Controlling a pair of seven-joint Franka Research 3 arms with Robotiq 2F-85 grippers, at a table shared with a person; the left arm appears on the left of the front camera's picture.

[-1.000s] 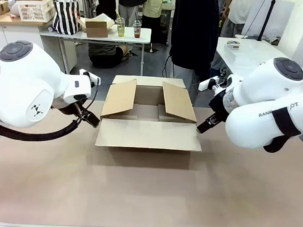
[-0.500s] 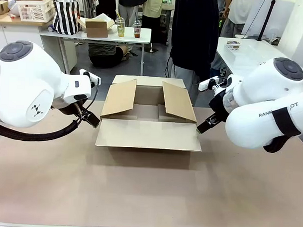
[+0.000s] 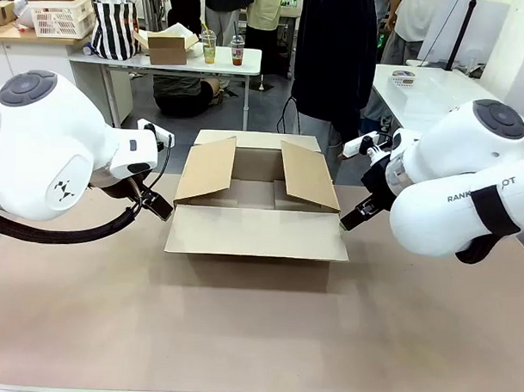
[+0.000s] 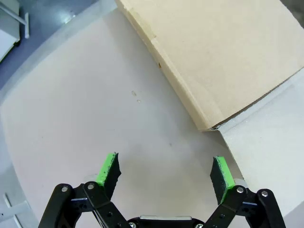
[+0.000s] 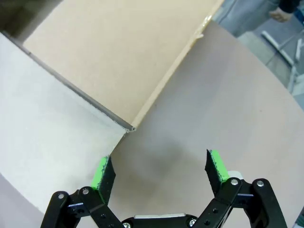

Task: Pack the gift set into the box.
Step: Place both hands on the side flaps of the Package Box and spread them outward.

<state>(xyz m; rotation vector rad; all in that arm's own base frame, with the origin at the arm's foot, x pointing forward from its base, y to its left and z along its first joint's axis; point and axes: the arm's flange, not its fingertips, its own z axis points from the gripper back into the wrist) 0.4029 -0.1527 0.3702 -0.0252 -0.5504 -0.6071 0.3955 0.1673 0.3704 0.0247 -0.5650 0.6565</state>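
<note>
The box (image 3: 255,233), a shallow brown cardboard carton, stands open in the middle of the table, its front flap lying flat towards me and its two side flaps tilted up. My left gripper (image 3: 157,205) hovers just off its left front corner, open and holding nothing; its wrist view shows the box's corner (image 4: 209,127) beyond the green pads (image 4: 108,169). My right gripper (image 3: 351,220) sits at the right front corner, also open and holding nothing, with that corner (image 5: 130,127) ahead of its pads (image 5: 214,166). No gift set is in view.
A person in dark clothes (image 3: 338,52) stands behind the far edge of the table (image 3: 257,333). Further back are a white table with a small carton (image 3: 167,48), drinks cups (image 3: 237,49), a striped bag (image 3: 115,26) and a basket (image 3: 58,15).
Both arms and the box have stayed still. Only the person behind the table has shifted slightly.
</note>
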